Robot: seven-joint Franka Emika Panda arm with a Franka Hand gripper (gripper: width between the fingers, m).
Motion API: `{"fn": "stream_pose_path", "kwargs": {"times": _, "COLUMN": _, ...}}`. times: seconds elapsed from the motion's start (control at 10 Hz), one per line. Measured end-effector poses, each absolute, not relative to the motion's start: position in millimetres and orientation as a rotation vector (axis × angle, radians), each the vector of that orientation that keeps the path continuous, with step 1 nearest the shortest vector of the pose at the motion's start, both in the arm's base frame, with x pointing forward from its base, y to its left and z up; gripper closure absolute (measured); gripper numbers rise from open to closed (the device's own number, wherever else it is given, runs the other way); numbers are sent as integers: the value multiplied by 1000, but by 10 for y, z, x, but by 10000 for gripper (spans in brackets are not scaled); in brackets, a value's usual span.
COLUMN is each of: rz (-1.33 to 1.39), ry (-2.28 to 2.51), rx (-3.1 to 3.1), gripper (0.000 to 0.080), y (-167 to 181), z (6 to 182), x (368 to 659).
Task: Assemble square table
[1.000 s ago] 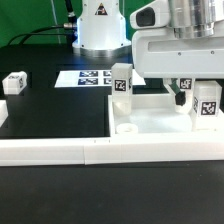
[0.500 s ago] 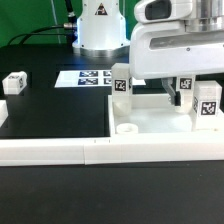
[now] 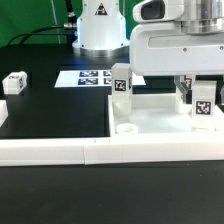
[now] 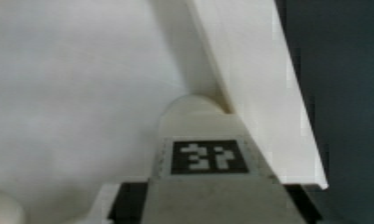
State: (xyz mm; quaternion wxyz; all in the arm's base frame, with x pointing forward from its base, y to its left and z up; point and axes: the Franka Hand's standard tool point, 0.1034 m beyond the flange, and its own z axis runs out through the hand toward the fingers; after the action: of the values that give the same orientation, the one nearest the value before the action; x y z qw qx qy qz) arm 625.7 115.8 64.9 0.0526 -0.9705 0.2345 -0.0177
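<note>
From my station, the tool sits low over the exterior view's right end of the square slab, which lies flat on the black bench against the long border wall. In the wrist view, dark fingers sit tight against either side of a tagged leg post, so I read the tool as closed narrow on it. That post stands upright on the slab near the raised rim. A second leg post stands upright at the slab's far corner towards the exterior view's left. A third leg post lies well apart on the bench, to the exterior view's left of the marker board.
</note>
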Motion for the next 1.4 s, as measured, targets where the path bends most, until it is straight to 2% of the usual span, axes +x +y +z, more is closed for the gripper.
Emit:
{"fn": "stream_pose_path", "kwargs": {"times": 0.1, "rz": -47, "ry": 848, "rx": -2913, "gripper": 511, "y": 1162, "z": 649, "x": 6258}}
{"fn": "stream_pose_path", "kwargs": {"times": 0.5, "rz": 79, "ry": 1931, "rx": -2329, "gripper": 511, "y": 1221, "z": 652, "x": 6289}}
{"fn": "stream_pose_path", "kwargs": {"times": 0.8, "rz": 145, "ry": 2276, "rx": -1933, "gripper": 509, "y": 1205, "z": 639, "x": 6304}}
{"fn": "stream_pose_path", "kwargs": {"times": 0.9, "rz": 146, "ry": 2277, "rx": -1934, "gripper": 431, "y": 1209, "z": 635, "x": 6301}}
{"fn": "stream_pose_path", "kwargs": {"times": 1.0, "rz": 143, "ry": 2246, "rx": -1966, "gripper": 431, "y": 1209, "z": 634, "x": 6300}}
{"fn": "stream_pose_path", "kwargs": {"times": 1.1, "rz": 141, "ry": 2236, "rx": -1979, "gripper": 240, "y": 1208, "z": 632, "x": 6298}}
{"fn": "stream_pose_path", "kwargs": {"times": 1.2, "rz": 119, "ry": 2053, "rx": -2166, "gripper": 240, "y": 1197, "z": 622, "x": 6288}}
{"fn": "stream_pose_path", "kwargs": {"times": 1.3, "rz": 83, "ry": 1765, "rx": -2407, "gripper": 168, "y": 1178, "z": 621, "x": 6289}}
{"fn": "stream_pose_path", "kwargs": {"times": 1.4, "rz": 69, "ry": 1590, "rx": -2524, "gripper": 153, "y": 1181, "z": 618, "x": 6284}}
